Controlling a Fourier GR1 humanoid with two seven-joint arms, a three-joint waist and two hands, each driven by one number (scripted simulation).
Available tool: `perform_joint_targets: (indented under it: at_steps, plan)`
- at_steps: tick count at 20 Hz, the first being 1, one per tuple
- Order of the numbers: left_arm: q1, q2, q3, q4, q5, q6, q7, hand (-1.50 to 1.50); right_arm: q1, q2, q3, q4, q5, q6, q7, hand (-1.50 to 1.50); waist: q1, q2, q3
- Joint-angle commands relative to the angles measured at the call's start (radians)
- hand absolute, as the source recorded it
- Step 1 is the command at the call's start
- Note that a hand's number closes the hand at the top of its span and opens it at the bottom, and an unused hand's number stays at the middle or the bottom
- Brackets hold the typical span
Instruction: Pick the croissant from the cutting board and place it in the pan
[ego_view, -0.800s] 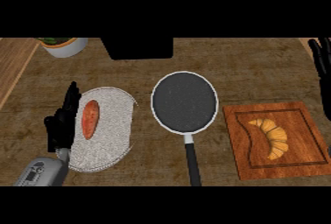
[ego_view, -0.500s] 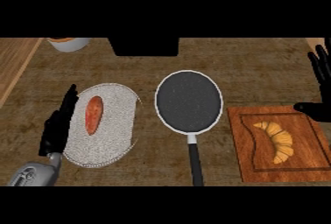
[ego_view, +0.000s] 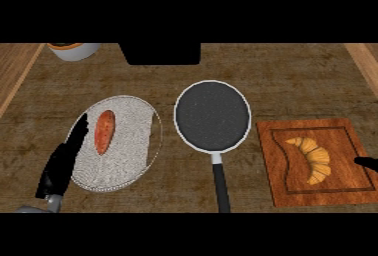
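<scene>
Two robot hands – left robot hand (ego_view: 60, 165) straight-fingered beside plate (ego_view: 140, 150); right robot hand (ego_view: 366, 162) barely visible, state unclear.

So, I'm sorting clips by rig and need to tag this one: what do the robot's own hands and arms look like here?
The left hand is matte black with long slim fingers, joined to a grey forearm at the bottom edge. Of the right hand, only a black tip shows at the right edge.

A dark wood-grain counter (ego_view: 295, 80) fills the frame, with lighter wooden strips (ego_view: 16, 75) along its upper left and right edges.
</scene>
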Motion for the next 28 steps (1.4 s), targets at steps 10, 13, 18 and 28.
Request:
perform_joint_targets:
  at_steps: [10, 13, 18, 28]
  plan:
    - [0.021, 0.021, 0.011, -0.071, -0.023, -0.041, 0.044, 0.00, -0.100, -0.304, 0.103, -0.035, 0.096, 0.414, 0.182, -1.50, 0.027, 0.006, -0.001]
    - [0.055, 0.017, 0.016, -0.107, -0.025, -0.037, 0.046, 0.00, -0.192, -0.264, 0.166, -0.079, 0.099, 0.458, 0.283, -1.50, 0.039, 0.007, -0.001]
    - [0.060, 0.019, 0.032, -0.160, -0.025, -0.065, 0.105, 0.00, -0.340, -0.219, 0.204, -0.087, 0.121, 0.515, 0.495, -1.50, 0.034, 0.005, -0.001]
    - [0.042, -0.042, 0.043, -0.132, -0.090, -0.067, 0.117, 0.00, -0.437, -0.093, 0.292, -0.039, 0.219, 0.668, 0.660, -1.50, 0.020, 0.004, -0.001]
